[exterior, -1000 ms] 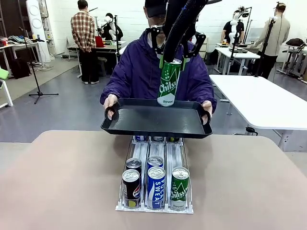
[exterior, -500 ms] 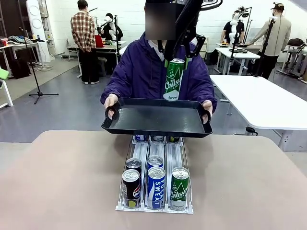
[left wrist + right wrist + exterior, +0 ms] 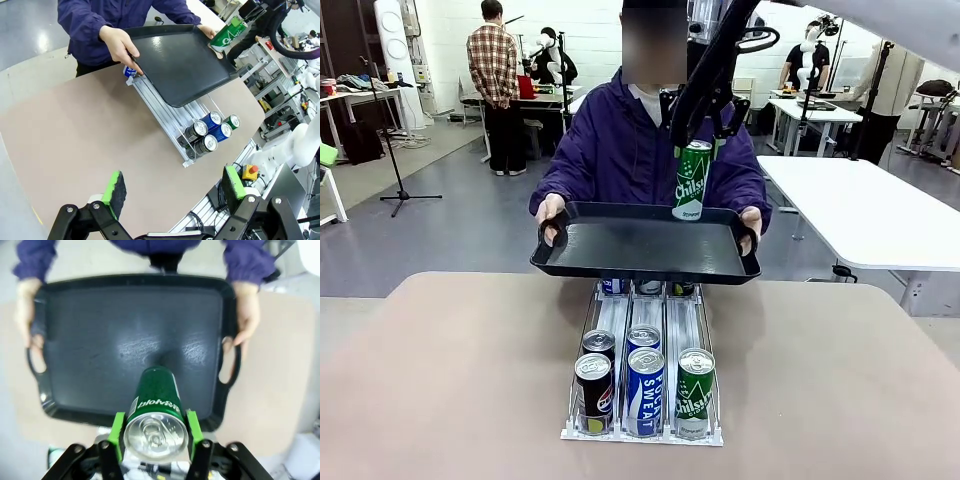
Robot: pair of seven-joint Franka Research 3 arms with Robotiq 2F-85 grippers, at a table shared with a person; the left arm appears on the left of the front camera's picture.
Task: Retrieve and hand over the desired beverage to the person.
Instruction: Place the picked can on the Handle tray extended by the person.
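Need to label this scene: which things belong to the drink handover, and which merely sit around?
In the job: green can, right claw gripping it, black tray, person holding the tray.
Lying about: rack, its spare cans, open left claw.

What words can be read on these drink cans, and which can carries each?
"Chils...": tall green can over the black plastic tray.
"Chils...": front green can in the metal rack.
"SWEAT": front blue can.
Front black can: lettering too small.
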